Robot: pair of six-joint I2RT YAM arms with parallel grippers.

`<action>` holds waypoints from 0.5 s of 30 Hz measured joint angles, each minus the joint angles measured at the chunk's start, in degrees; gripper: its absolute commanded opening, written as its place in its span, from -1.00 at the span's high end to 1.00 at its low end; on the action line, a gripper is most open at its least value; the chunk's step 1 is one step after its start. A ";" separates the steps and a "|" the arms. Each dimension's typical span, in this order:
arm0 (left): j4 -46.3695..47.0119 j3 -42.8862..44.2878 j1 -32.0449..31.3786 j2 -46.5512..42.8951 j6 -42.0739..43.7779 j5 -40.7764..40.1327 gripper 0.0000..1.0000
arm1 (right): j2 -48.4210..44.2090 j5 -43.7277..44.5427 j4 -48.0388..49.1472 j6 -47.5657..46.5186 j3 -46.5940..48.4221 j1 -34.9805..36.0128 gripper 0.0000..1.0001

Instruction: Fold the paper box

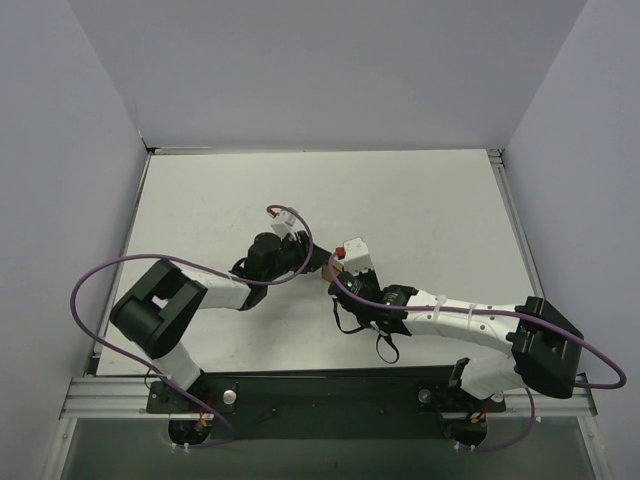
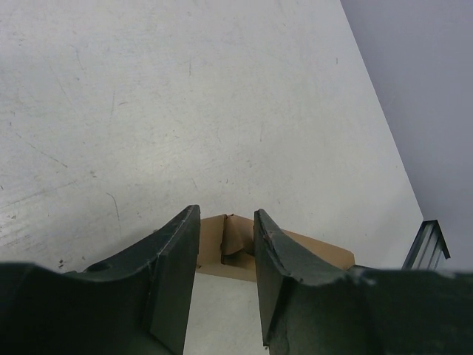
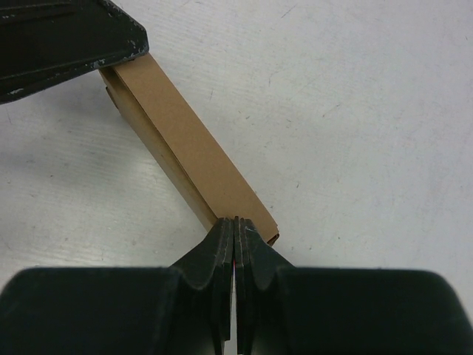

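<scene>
The paper box [image 3: 185, 140] is a long, narrow brown cardboard box held up above the white table. In the top view only a small brown bit [image 1: 332, 268] shows between the two grippers. My right gripper [image 3: 234, 220] is shut, and its closed tips hold the near end of the box. My left gripper [image 2: 226, 214] is open at the box's other end [image 2: 235, 244], where a flap shows folded inward. Its fingers [image 2: 177, 266] stand on either side of that end without closing on it. One left finger [image 3: 66, 37] also shows over the box's far end in the right wrist view.
The white table [image 1: 220, 200] has grey walls on three sides. A metal rail [image 1: 300, 385] runs along the near edge by the arm bases. Purple cables loop from both arms [image 1: 100, 275].
</scene>
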 measured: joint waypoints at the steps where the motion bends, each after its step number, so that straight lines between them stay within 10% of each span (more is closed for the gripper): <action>1: 0.59 -0.28 0.00 0.02 0.02 0.04 0.16 | 0.00 0.00 0.02 -0.02 0.00 0.00 1.00; 15: 13.79 -5.11 0.02 3.08 0.33 1.62 0.53 | -0.13 -0.04 0.22 0.17 -0.15 0.00 1.00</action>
